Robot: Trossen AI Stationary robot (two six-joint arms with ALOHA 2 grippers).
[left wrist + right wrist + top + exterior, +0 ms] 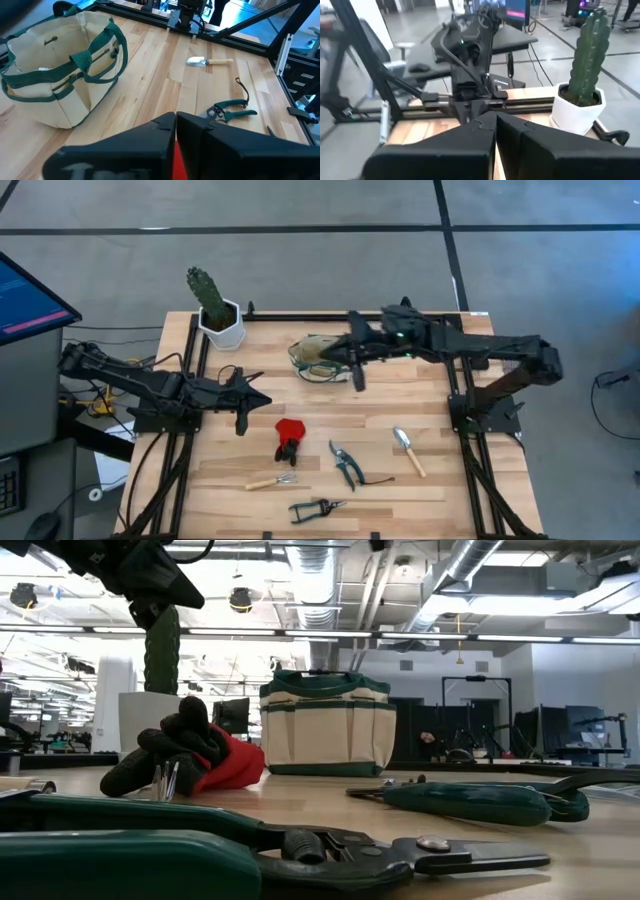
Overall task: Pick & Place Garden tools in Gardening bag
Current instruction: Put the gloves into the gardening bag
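High view: left gripper (240, 423) and right gripper (357, 380) clenched, empty — beige canvas green-trimmed bag (318, 358) could be toppled by right gripper.

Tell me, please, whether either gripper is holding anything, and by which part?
Nothing is held: the left gripper and right gripper are both shut and empty.

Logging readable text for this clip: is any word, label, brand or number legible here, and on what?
None is readable.
Monitor at the table's left: coloured lines, too blurred to read.
Gardening bag: no print visible.
Pruning shears: no marking visible.
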